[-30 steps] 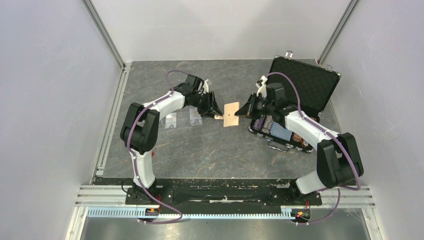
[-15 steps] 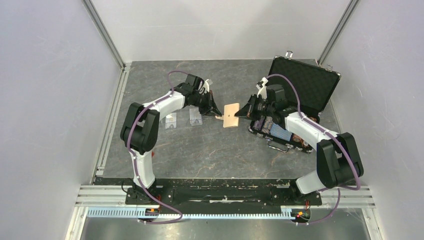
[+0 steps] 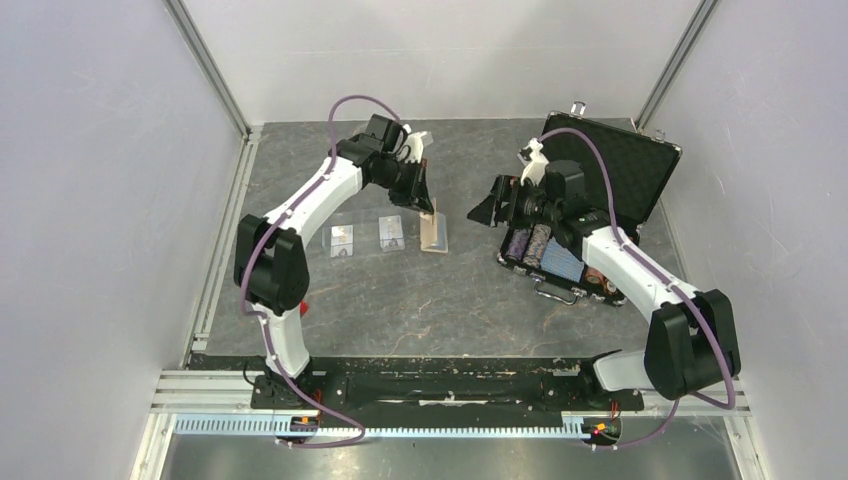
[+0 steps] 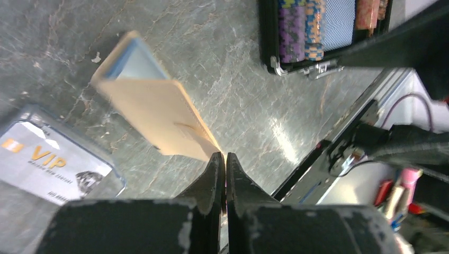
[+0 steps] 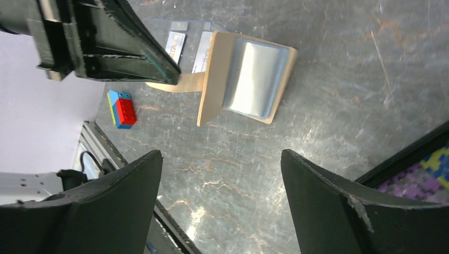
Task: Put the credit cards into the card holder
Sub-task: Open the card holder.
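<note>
The left gripper (image 4: 223, 159) pinches just the tab (image 4: 201, 144) of the card holder (image 4: 153, 114), which hangs open near the credit cards (image 3: 342, 238) on the table (image 3: 450, 300) — the right gripper (image 5: 221, 159) is wide open, holding nothing, so it could slip and drop.

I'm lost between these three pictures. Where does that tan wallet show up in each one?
Top external: the card holder is at the centre of the picture, its light blue lining showing.
Left wrist: left of centre, just above the closed fingertips.
Right wrist: upper middle, its light blue lining facing the camera.
Shared landmark: the black chip case.
</note>
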`<state>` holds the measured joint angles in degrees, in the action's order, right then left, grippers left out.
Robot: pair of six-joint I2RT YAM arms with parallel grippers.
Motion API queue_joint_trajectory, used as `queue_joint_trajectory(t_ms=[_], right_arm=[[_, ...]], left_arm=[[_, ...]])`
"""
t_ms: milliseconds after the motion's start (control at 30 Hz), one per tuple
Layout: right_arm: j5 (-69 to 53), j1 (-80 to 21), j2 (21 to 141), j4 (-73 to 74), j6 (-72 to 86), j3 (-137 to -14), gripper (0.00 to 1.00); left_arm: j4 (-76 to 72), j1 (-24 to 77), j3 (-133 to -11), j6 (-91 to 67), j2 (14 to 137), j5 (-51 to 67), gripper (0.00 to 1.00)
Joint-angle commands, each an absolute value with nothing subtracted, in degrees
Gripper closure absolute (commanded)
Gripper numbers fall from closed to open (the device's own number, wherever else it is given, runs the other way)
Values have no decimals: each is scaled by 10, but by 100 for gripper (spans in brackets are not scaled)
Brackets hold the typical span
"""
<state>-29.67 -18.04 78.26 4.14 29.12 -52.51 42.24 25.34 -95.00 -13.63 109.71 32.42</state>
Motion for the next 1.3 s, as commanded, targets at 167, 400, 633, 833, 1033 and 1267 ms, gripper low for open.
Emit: queue_joint_trajectory(t_ms=[167, 400, 633, 833, 1033, 1267], right_arm=[[-405, -179, 787, 10, 151, -593, 10], [-496, -178, 805, -126, 225, -591, 8], [-568, -184, 821, -320, 359, -539, 8], [-608, -202, 832, -405, 416, -501, 11], [-656, -208, 843, -508, 493, -467, 20], [-685, -208, 833, -471, 474, -462, 30]], left_arm=[[559, 270, -1013, 86, 1011, 378, 98], [578, 287, -1020, 100, 992, 458, 98], [588, 308, -1037, 95, 994, 540, 98], [589, 318, -1053, 86, 994, 570, 98], [589, 318, -1057, 85, 989, 568, 98], [589, 317, -1038, 85, 981, 562, 98]])
